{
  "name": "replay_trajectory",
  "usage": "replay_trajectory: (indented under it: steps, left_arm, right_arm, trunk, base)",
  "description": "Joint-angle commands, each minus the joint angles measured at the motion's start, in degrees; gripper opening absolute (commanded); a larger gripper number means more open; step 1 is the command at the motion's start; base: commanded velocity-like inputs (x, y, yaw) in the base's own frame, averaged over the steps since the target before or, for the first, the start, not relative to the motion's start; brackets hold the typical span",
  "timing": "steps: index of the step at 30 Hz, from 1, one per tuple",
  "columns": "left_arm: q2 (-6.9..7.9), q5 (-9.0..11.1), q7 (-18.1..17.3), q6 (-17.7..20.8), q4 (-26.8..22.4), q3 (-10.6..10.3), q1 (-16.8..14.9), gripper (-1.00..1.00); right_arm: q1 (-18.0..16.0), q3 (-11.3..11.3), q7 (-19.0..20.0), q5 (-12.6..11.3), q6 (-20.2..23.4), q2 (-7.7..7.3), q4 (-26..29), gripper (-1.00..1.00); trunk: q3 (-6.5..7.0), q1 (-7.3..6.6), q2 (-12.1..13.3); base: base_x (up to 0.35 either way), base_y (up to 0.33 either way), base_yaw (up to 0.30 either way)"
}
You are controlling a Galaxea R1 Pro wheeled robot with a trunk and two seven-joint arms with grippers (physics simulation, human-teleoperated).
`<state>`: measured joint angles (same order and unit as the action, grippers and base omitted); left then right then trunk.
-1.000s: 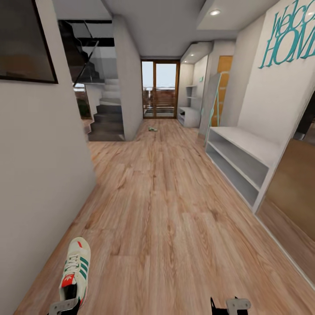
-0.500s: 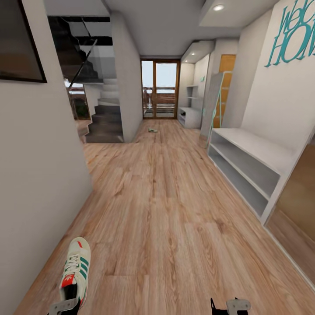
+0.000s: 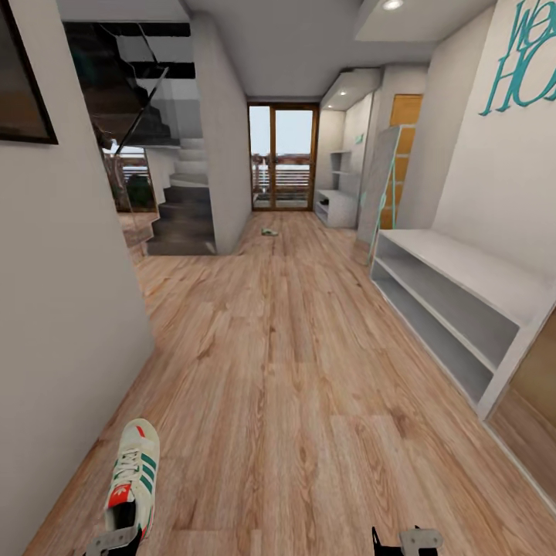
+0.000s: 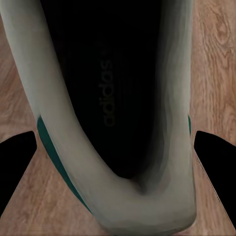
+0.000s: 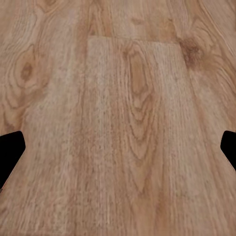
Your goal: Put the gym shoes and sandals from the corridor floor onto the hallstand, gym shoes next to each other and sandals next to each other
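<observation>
A cream-white gym shoe (image 3: 133, 477) with green stripes and a red tongue label hangs at the lower left of the head view, toe pointing ahead. My left gripper (image 3: 114, 540) is shut on its heel. In the left wrist view the shoe's dark heel opening (image 4: 110, 93) sits between the two fingers (image 4: 17, 167). My right gripper (image 3: 403, 539) is open and holds nothing, with bare corridor floor (image 5: 123, 113) below it. The hallstand (image 3: 452, 297) stands against the right wall, its shelves bare. A small pale shape far down the floor looks like the second gym shoe (image 3: 268, 231). The sandals are out of view.
A white wall (image 3: 62, 309) runs close along my left. Dark stairs (image 3: 181, 208) rise at the back left, and a glass door (image 3: 283, 158) closes the corridor's far end. A leaning mirror (image 3: 384, 181) stands just beyond the hallstand. Wood floor (image 3: 293, 363) stretches ahead.
The camera has moved forward along the corridor, so the hallstand looks nearer and further right. The gym shoe stays in the left gripper, and the right gripper is as before.
</observation>
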<state>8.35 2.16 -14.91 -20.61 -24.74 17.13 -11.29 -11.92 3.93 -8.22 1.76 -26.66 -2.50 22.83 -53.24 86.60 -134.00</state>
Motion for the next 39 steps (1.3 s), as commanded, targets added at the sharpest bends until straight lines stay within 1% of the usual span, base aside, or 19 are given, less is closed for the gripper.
replay_trajectory:
  steps: [1, 39]
  left_arm:
    - [-0.02, 0.3, -0.6, 0.0, 0.0, 0.4, 0.0, -1.0]
    - [0.0, 0.3, -0.6, 0.0, 0.0, 0.4, 0.0, -1.0]
  right_arm:
    - [0.0, 0.4, -0.6, 0.2, -0.1, -0.05, 0.0, 1.0]
    - [0.0, 0.5, -0.6, 0.3, -0.1, -0.14, -0.1, 1.0]
  trunk:
    - [-0.05, 0.02, 0.0]
    - [-0.05, 0.02, 0.0]
  base:
    - [0.339, 0.0, 0.0]
    - [0.339, 0.0, 0.0]
